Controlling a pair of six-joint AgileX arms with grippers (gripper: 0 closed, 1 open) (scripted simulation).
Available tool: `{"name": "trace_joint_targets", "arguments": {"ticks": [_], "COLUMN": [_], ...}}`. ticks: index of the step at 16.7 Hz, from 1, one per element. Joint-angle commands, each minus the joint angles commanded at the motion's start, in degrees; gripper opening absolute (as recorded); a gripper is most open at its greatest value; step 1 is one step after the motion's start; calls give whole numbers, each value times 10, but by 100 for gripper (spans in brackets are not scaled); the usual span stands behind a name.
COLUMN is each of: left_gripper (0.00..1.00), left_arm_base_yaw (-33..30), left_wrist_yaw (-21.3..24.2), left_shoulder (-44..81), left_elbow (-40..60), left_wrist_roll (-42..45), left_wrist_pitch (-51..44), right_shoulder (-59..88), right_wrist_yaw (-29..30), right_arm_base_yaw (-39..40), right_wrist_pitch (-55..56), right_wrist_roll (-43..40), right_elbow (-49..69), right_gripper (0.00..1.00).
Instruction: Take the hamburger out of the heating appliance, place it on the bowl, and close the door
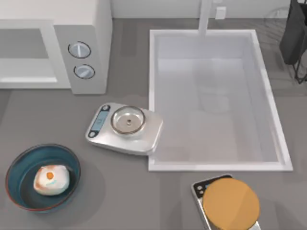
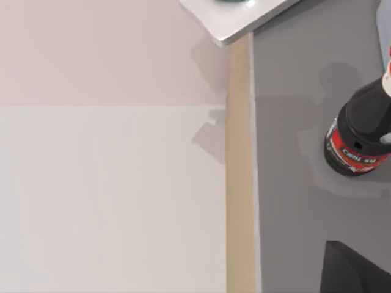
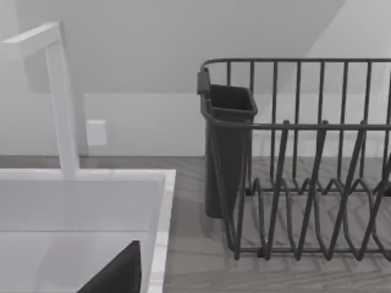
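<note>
- The hamburger (image 1: 51,180) is lying inside the bowl (image 1: 19,165), a little toward the bowl's 5 o'clock side, its orange spot facing up.
- The bowl is sitting on the grey table (image 1: 129,191) at about 8 o'clock in the top view, well apart from the heating appliance (image 1: 91,28).
- The heating appliance is standing at about 10 o'clock, its two silver dials (image 1: 79,50) stacked one above the other on its front panel.
- The door (image 1: 26,55) is lying flat against the front of the appliance, its grey window to the 9 o'clock side of the dials.
- A silver scale (image 1: 125,128) with a small steel dish is resting between the appliance and the bowl, touching the rim of the white sink (image 1: 268,96) on its 3 o'clock side.
- A flat orange-tan disc (image 1: 230,203) is sitting on a second scale at about 5 o'clock.
- A dark dish rack (image 3: 305,183) is standing beside the sink at about 1 o'clock, near the white faucet (image 3: 61,97).
- In the left wrist view, a dark bottle (image 2: 360,137) with a red label is standing on the table.
- Whether the left hand and the right hand are apart or together, I cannot tell.
</note>
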Motion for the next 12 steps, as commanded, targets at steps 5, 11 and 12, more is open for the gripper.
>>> {"name": "trace_joint_targets", "arguments": {"ticks": [5,11,12], "left_gripper": [0,0,0], "left_arm_base_yaw": [5,2,3], "left_wrist_yaw": [12,11,11], "left_shoulder": [39,45,51], "left_elbow": [37,18,4], "left_wrist_roll": [17,17,17], "left_wrist_pitch": [-27,-3,16], "right_shoulder": [0,0,0], "right_wrist_yaw": [0,0,0], "right_arm_base_yaw": [0,0,0], "right_wrist_pitch": [0,0,0], "right_wrist_roll": [0,0,0], "right_elbow": [0,0,0], "right_gripper": [100,100,100]}}
